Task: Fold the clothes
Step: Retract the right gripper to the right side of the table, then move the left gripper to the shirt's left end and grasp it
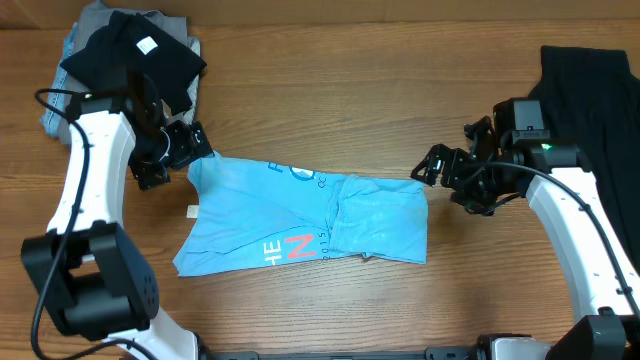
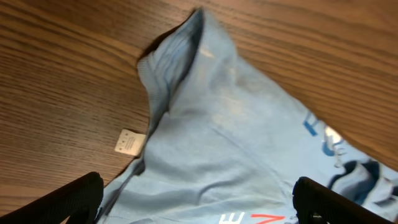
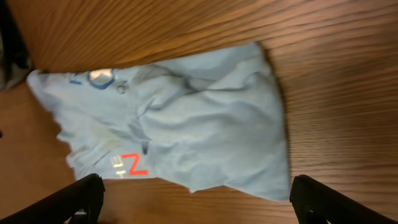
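Note:
The light blue T-shirt (image 1: 305,215) lies crumpled and partly folded on the wooden table, with white and coral-red letters near its front edge. It also shows in the left wrist view (image 2: 236,143) and the right wrist view (image 3: 186,130). My left gripper (image 1: 190,150) is open and empty, just above the shirt's far left corner. My right gripper (image 1: 440,170) is open and empty, just off the shirt's far right corner. In the wrist views both pairs of fingers are spread wide with nothing between them.
A pile of dark and grey clothes (image 1: 125,55) sits at the far left corner. A black garment (image 1: 590,90) lies at the far right. A small white tag (image 1: 192,211) lies on the table beside the shirt's left edge; it also shows in the left wrist view (image 2: 129,142).

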`<act>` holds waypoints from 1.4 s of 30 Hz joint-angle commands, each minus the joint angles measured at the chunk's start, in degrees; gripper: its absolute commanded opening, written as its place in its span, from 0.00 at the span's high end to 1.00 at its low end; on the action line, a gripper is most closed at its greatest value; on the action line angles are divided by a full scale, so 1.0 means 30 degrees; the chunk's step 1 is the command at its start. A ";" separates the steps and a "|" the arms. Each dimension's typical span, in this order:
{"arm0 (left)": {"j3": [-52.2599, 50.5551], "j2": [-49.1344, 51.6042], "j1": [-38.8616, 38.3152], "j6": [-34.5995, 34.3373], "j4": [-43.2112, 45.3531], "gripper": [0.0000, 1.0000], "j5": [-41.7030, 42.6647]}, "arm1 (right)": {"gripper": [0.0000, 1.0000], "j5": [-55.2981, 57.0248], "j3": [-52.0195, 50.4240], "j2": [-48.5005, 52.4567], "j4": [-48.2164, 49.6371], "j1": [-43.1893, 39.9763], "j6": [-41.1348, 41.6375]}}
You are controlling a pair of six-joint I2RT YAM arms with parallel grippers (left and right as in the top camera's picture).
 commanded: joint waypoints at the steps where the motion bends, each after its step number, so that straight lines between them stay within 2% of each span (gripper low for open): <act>1: 0.0073 0.0568 0.0189 0.0663 0.0109 0.00 -0.1457 | 0.00 0.1428 0.0474 -0.0197 -0.0066 -0.0393 -0.0051; 11: -0.0153 0.0852 0.1486 0.1246 -0.1195 0.00 -0.2047 | 0.00 0.1472 0.0437 -0.0189 0.0525 -0.0568 -0.0058; 16: -0.1064 0.0852 0.1501 0.1472 -0.0882 0.00 -0.2033 | 0.00 0.1472 0.0437 -0.0175 0.0576 -0.0568 -0.0066; 19: -0.2091 0.0852 0.1501 0.1523 -0.0131 0.00 -0.1756 | 0.00 0.1545 0.0437 -0.0175 0.0503 -0.0568 -0.0066; 27: -0.4539 0.0852 0.1464 0.3330 0.2193 0.00 0.1137 | 0.00 0.1610 0.0437 -0.0175 0.0117 -0.0568 -0.0066; 33: -0.6076 0.0860 0.1472 0.3308 0.3220 0.00 0.0525 | 0.00 0.1610 0.0437 -0.0175 -0.0080 -0.0568 -0.0058; 42: -0.7643 0.0889 0.1457 0.3679 0.4962 0.00 0.1209 | 0.00 0.1610 0.0437 -0.0175 -0.0146 -0.0568 -0.0066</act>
